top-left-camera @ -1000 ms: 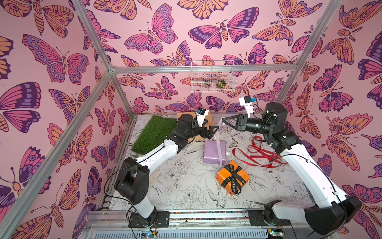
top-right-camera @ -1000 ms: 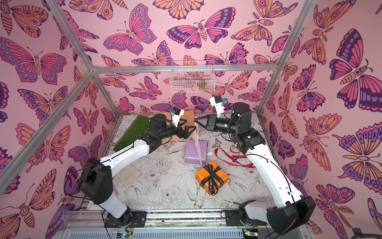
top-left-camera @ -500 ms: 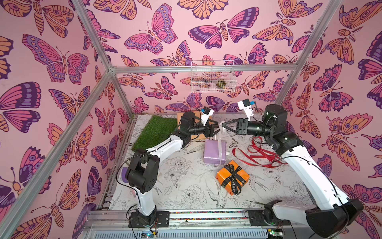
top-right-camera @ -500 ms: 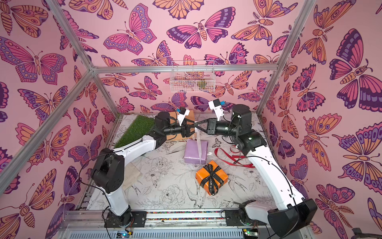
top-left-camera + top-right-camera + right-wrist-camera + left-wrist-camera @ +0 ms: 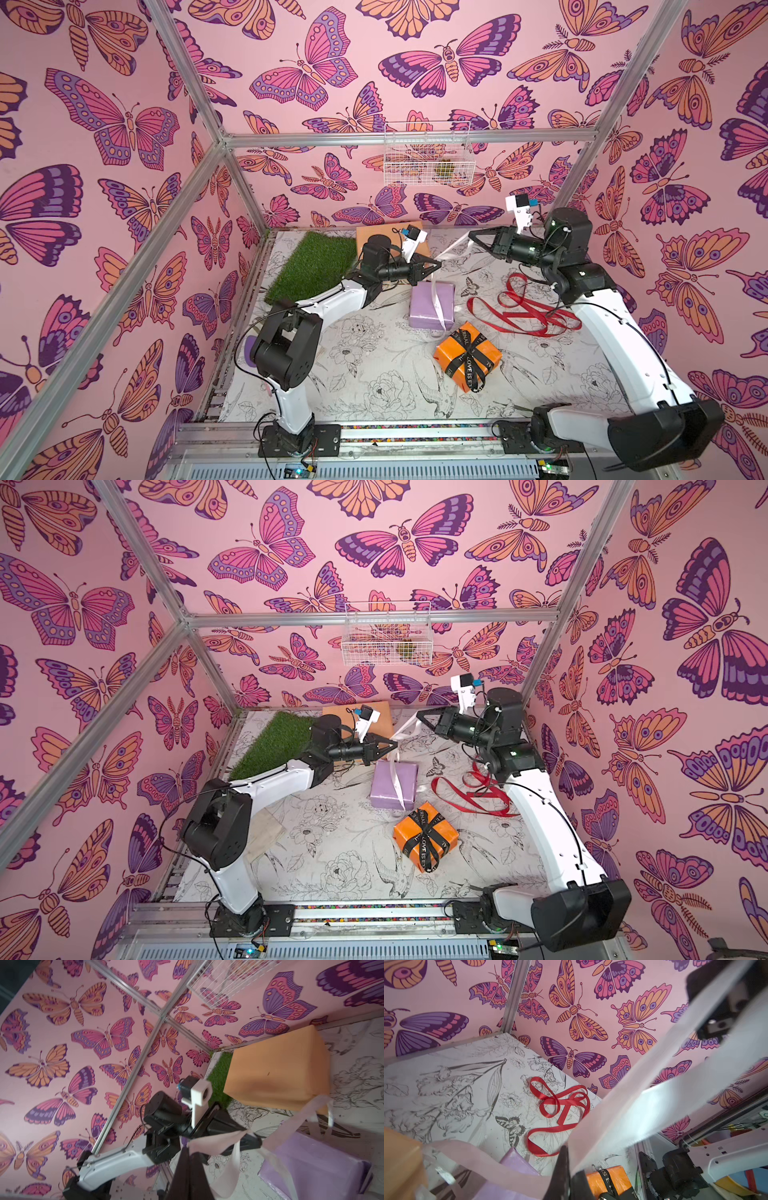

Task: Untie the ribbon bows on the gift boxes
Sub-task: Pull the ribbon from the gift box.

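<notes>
A pale white-lilac ribbon (image 5: 455, 249) stretches in the air between my two grippers, above the lilac box (image 5: 419, 307). My left gripper (image 5: 437, 264) is shut on one part of it, my right gripper (image 5: 471, 237) on another. From the left grip the ribbon (image 5: 633, 1105) drops and still wraps the lilac box (image 5: 311, 1159). In front, the orange box (image 5: 446, 351) keeps its black lettered ribbon (image 5: 468, 359) tied. The red ribbon (image 5: 519, 311) lies loose on the mat at the right. The peach-tan box (image 5: 278, 1072) stands bare at the back.
A patch of green turf (image 5: 313, 266) lies at the back left. A white wire basket (image 5: 426, 153) hangs on the back wall. Aluminium frame posts run up the corners. A beige card (image 5: 266, 837) lies beside the left arm's base.
My left arm moved down and toward the right gripper and its jaws closed on the pale ribbon. The right gripper stayed shut on the ribbon and moved to the right.
</notes>
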`<action>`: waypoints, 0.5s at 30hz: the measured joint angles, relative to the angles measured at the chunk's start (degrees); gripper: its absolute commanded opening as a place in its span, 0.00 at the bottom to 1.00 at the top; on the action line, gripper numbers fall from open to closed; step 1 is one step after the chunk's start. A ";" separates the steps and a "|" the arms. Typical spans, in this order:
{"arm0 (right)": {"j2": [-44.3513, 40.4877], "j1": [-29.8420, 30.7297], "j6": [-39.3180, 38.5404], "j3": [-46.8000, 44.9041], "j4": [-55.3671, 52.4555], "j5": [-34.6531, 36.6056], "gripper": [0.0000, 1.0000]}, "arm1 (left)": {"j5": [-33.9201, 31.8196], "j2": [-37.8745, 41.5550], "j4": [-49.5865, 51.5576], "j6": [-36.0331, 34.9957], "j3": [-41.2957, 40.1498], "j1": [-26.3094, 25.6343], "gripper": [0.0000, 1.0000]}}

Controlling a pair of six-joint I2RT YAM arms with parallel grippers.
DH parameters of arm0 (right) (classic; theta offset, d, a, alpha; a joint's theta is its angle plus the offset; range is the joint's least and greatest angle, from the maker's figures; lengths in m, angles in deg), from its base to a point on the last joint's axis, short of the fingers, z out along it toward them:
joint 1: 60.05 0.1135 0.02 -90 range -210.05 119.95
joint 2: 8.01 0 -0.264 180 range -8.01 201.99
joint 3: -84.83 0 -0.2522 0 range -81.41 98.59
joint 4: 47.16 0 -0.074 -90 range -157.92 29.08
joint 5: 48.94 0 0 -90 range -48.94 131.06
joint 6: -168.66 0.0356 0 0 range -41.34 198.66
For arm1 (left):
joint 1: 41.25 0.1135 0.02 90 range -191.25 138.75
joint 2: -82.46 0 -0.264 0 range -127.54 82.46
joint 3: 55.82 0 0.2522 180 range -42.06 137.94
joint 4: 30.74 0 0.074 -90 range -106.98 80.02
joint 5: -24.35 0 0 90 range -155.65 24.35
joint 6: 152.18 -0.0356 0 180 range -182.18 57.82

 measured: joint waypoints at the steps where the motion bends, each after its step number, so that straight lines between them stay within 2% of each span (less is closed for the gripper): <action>1: 0.92 -1.01 0.39 -0.94 0.87 1.20 0.00 | -0.35 0.76 0.02 0.68 -1.05 -0.37 0.00; 7: 9.57 -4.55 -0.68 -4.24 0.52 7.43 0.01 | -1.14 5.60 -0.17 6.32 -3.39 -2.01 0.00; 8: 11.02 -4.46 -1.29 -4.76 -0.22 7.17 0.13 | -1.27 5.95 0.15 7.30 -3.10 -2.03 0.00; 10: 13.22 -4.46 -2.64 -5.62 -1.53 7.30 0.45 | -1.27 5.99 2.23 8.57 -1.86 -1.97 0.00; 12: 14.53 -5.40 -4.13 -7.15 -2.23 7.96 0.99 | -1.64 5.97 6.32 9.86 0.63 -1.88 0.00; 15: 13.40 -5.99 -7.23 -11.23 -3.45 9.20 0.99 | -3.17 5.81 12.00 11.72 5.35 -1.60 0.00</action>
